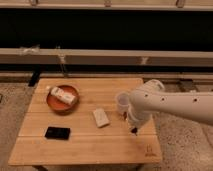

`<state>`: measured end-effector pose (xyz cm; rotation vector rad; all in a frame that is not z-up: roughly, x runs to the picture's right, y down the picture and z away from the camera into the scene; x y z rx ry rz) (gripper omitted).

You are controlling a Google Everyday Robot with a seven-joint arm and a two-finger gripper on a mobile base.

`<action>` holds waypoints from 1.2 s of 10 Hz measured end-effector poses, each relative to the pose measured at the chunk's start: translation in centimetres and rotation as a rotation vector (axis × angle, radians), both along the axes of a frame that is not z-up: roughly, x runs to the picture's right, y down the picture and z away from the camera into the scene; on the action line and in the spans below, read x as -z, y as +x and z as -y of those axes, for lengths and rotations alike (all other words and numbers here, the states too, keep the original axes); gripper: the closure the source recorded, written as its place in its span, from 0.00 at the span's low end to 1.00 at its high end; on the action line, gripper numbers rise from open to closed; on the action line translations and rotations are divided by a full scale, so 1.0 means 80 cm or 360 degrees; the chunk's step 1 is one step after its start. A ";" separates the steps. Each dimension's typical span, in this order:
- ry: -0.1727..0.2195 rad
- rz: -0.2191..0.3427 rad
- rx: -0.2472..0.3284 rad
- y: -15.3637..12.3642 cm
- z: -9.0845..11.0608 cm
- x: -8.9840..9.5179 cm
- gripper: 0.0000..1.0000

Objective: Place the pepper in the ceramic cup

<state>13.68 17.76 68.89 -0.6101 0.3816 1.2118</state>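
The white ceramic cup (121, 101) stands on the wooden table (85, 145), right of centre, partly covered by my arm. My gripper (132, 127) points down at the table just in front of and to the right of the cup, under the bulky white arm (165, 102) that reaches in from the right. A small dark, slender shape (133, 131) shows at the gripper's lower end, well above the tabletop; it looks like the pepper, but I cannot tell whether it is held.
A reddish-brown plate (54, 103) holding a pale boxy object (63, 95) sits at the table's left back. A pale rectangular block (101, 117) lies mid-table. A black phone (57, 133) lies at front left. The table's right edge is close to the gripper.
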 end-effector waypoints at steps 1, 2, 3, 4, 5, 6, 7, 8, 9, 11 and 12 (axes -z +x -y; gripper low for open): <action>0.0013 0.0006 0.0020 0.004 0.016 -0.002 1.00; 0.0014 0.0005 0.0021 0.010 0.027 -0.007 1.00; 0.0018 -0.0003 0.0030 0.020 0.037 -0.014 1.00; 0.0018 -0.0009 0.0037 0.028 0.049 -0.022 1.00; 0.0026 -0.0014 0.0051 0.034 0.065 -0.032 1.00; 0.0033 -0.0019 0.0060 0.037 0.074 -0.036 1.00; 0.0043 -0.0029 0.0069 0.043 0.084 -0.038 1.00; 0.0050 -0.0034 0.0079 0.045 0.090 -0.039 1.00; 0.0054 -0.0033 0.0093 0.045 0.095 -0.041 1.00; 0.0059 -0.0024 0.0126 0.040 0.107 -0.045 1.00; 0.0058 -0.0023 0.0141 0.040 0.111 -0.047 1.00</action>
